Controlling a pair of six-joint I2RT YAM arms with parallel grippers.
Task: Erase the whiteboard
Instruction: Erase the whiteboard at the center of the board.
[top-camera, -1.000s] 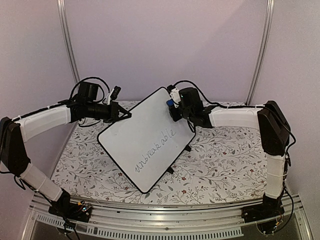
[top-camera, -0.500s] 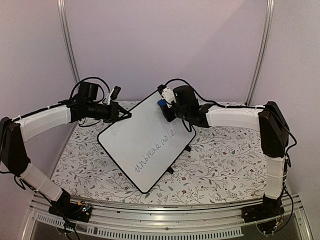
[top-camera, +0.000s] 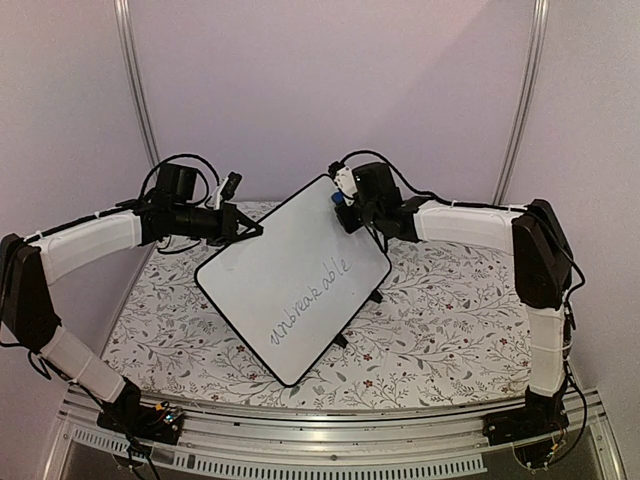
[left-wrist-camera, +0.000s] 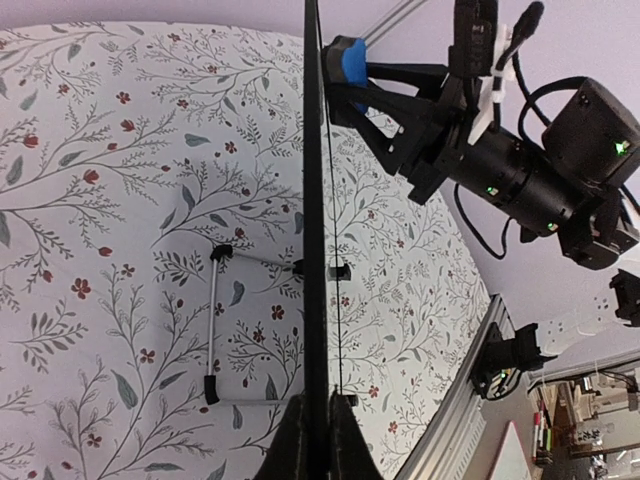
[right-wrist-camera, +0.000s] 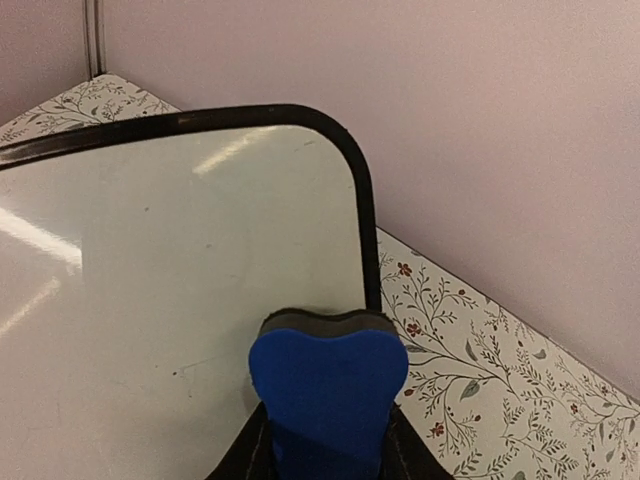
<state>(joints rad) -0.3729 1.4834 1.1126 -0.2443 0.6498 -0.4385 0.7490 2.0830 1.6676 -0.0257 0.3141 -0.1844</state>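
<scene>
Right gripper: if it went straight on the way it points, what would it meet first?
The whiteboard, near its far corner. The right gripper holds the eraser felt-first toward the board face. The felt looks at or nearly on the board, though contact is unclear.

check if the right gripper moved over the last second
Yes. In the top view the right gripper, holding the blue eraser, swung left over the whiteboard, then came back right and farther away, ending at the board's far corner.
</scene>
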